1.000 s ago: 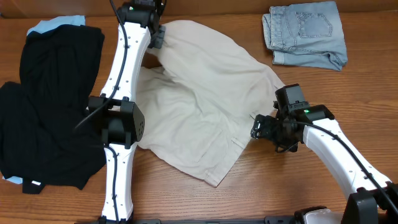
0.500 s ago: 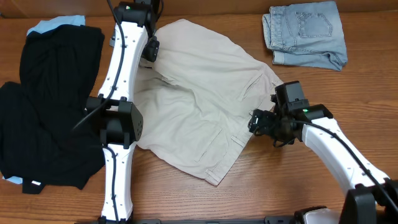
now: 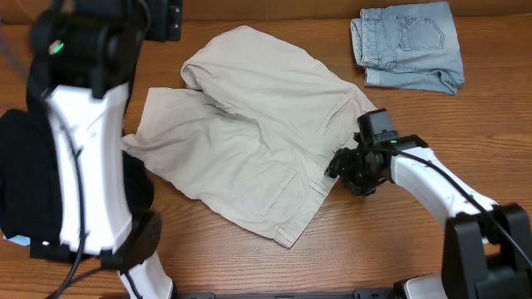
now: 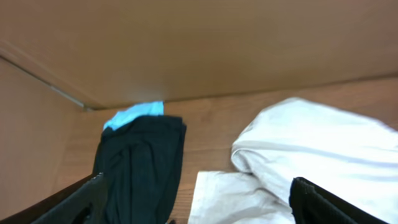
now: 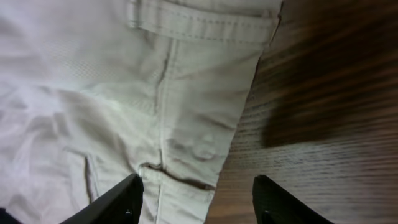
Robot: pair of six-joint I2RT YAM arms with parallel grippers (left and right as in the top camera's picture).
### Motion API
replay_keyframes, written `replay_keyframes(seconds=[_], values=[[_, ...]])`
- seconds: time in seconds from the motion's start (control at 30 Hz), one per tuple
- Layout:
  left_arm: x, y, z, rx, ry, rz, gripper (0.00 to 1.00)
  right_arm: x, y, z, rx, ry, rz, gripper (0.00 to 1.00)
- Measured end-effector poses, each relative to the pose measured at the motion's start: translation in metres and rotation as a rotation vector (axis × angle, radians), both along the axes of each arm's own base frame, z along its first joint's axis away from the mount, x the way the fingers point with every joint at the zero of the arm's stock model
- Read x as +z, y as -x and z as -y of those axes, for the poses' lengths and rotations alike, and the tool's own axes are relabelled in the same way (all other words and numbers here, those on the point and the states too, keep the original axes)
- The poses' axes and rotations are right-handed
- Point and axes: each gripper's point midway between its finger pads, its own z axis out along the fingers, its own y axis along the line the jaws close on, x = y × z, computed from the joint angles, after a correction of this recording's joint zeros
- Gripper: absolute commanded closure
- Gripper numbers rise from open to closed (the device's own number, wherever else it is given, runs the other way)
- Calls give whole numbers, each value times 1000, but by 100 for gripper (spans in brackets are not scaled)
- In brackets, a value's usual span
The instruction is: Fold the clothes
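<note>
Sprawling across the wooden worktop (image 3: 374,249), the khaki shorts (image 3: 266,133) lie rumpled at centre, w/ the far-left portion rolled over onto itself and one corner trailing toward the front edge. Nothing is squared up yet, so the main risk is that any fold made from this lie would lock in creases and leave the layers skewed.

The black garments (image 3: 17,166) are heaped at the left, just beside the shorts' left edge and partly hidden by the left arm (image 3: 79,158), which is held high. The folded denim shorts (image 3: 407,46) sit at the far right corner, almost touching the khaki pair.

The left gripper (image 4: 198,208) has its fingers spread wide w/ nothing btwn them, looking down at the rolled portion, the black pile and a scrap of light-blue cloth (image 4: 134,114). A descent slightly off line could prob. snag black fabric along w/ the khaki.

The right gripper (image 5: 199,202), likewise spread and empty, is low over the shorts' right edge, nr a stitched band (image 5: 205,25) where cloth meets bare wood. Closing here could catch only the top layer, or skid onto the wood and miss. A one-sided pull, w/ the other gripper not holding, would likely drag the whole garment rather than turn it over.
</note>
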Motion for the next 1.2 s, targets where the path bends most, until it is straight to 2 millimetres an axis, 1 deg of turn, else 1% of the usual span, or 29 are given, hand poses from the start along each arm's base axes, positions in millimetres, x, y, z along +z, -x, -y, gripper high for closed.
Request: replay_keyframes(seconds=[0.07, 0.13, 0.17, 0.23, 0.3, 0.33, 0.37, 0.5, 0.6, 0.67, 0.77, 0.8, 0.83, 0.87, 0.93, 0.97, 1.03, 1.1, 1.13, 1.17, 1.2], values=[[11, 12, 2, -17, 24, 20, 2, -9, 1, -6, -21, -4, -32, 45], [8, 17, 7, -43, 43, 0, 2, -19, 4, -12, -33, -2, -65, 49], [4, 18, 9, -51, 48, -18, 2, -22, 4, -15, -39, -8, -78, 54], [-8, 19, 11, -62, 51, -66, 2, -23, 1, -20, -49, -23, -73, 68], [-18, 19, 13, -67, 52, -102, 2, -24, -1, -22, -64, -25, -75, 89], [-21, 20, 12, -67, 51, -116, 2, -25, -1, -22, -62, -27, -76, 95], [-23, 21, 12, -68, 51, -126, 2, -27, -1, -22, -69, -22, -80, 96], [-26, 24, 10, -63, 52, -145, 1, -29, 1, -17, -74, -22, -97, 96], [-29, 27, 5, -55, 52, -162, 0, -29, 11, 0, -78, 0, -153, 96], [-30, 28, 3, -49, 53, -169, 0, -29, 22, 23, -91, 42, -210, 96], [-31, 28, 0, -42, 55, -170, 0, -24, 41, 69, -126, 138, -308, 96], [-31, 28, -1, -42, 55, -170, 0, -20, 49, 89, -145, 179, -349, 96], [-31, 28, -1, -40, 55, -170, 0, -16, 54, 100, -158, 197, -373, 95], [-31, 27, -2, -38, 56, -170, 0, -11, 56, 122, -188, 229, -388, 92], [-33, 26, -2, -39, 57, -177, 0, -4, 56, 142, -221, 237, -395, 81], [-35, 25, -1, -42, 59, -182, 0, 2, 53, 152, -239, 228, -386, 78], [-42, 20, 1, -48, 63, -201, 0, 10, 42, 168, -276, 207, -349, 63], [-54, 12, 5, -57, 70, -231, 0, 23, 31, 184, -310, 193, -311, 46], [-62, 8, 6, -61, 73, -250, 1, 29, 27, 187, -319, 183, -300, 36], [-70, 3, 9, -68, 78, -270, 2, 37, 21, 192, -322, 176, -279, 30], [-81, -3, 12, -77, 86, -297, 3, 46, 15, 194, -315, 164, -256, 25]])
